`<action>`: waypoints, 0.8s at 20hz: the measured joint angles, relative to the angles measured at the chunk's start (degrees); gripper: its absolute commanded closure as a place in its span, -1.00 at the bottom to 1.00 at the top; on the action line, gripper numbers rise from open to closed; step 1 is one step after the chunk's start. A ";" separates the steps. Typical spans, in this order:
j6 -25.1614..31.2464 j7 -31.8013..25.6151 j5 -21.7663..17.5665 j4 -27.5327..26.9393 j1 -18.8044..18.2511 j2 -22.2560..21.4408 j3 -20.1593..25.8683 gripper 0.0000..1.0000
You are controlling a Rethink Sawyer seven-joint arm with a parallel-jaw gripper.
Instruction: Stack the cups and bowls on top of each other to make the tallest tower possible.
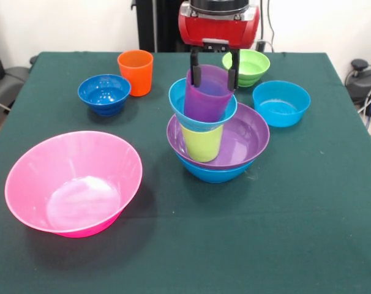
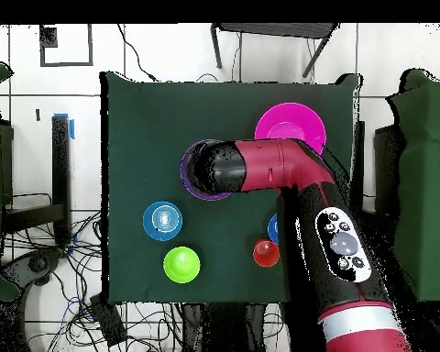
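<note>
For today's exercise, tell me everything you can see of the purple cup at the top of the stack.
The purple cup is a glossy, translucent plastic tumbler, handleless and tapered. It stands upright, mouth up, nested in a turquoise bowl that sits on a lime green cup. The gripper has a black finger at each side of its rim. The arm hides it from overhead.

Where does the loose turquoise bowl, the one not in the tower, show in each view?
Front view: the turquoise bowl sits right of the tower, in front of the lime green bowl.
Overhead view: it lies left of centre, just above the lime green bowl.
Shared landmark: the lime green bowl.
</note>
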 measured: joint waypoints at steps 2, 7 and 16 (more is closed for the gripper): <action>0.05 0.00 0.00 0.19 0.00 -0.07 0.14 -1.00; 0.59 0.00 -0.01 0.53 -0.01 -0.30 0.57 -1.00; 6.20 0.00 0.05 0.77 -1.07 -2.91 2.67 -1.00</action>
